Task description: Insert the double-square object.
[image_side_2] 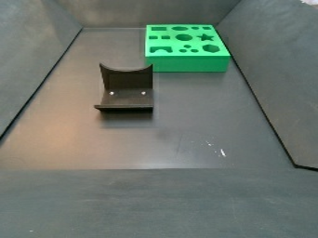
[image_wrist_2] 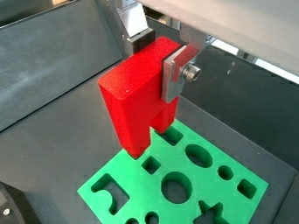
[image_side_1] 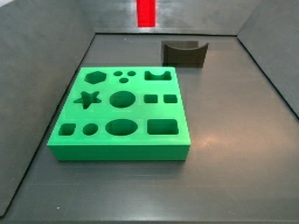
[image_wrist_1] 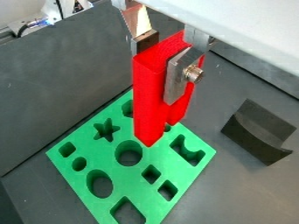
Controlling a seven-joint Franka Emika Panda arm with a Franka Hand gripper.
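Observation:
The double-square object [image_wrist_1: 155,96] is a tall bright red block, and it also shows in the wrist view [image_wrist_2: 135,101]. My gripper [image_wrist_1: 162,61] is shut on its upper part, one silver finger [image_wrist_1: 184,74] on each side, as the wrist view [image_wrist_2: 158,59] also shows. The block hangs upright with its notched end down, in the air above the green board [image_wrist_1: 87,171] with shaped holes. In a side view only the block's lower end [image_side_1: 146,12] shows, high above and behind the board's [image_side_1: 122,144] far edge. The gripper is out of both side views.
A dark grey curved block [image_side_1: 184,52] stands on the dark floor beyond the board; it also shows in a wrist view [image_wrist_1: 257,131] and a side view [image_side_2: 125,88]. Sloping grey walls [image_side_1: 35,114] ring the floor. The board [image_side_2: 187,58] lies near one end.

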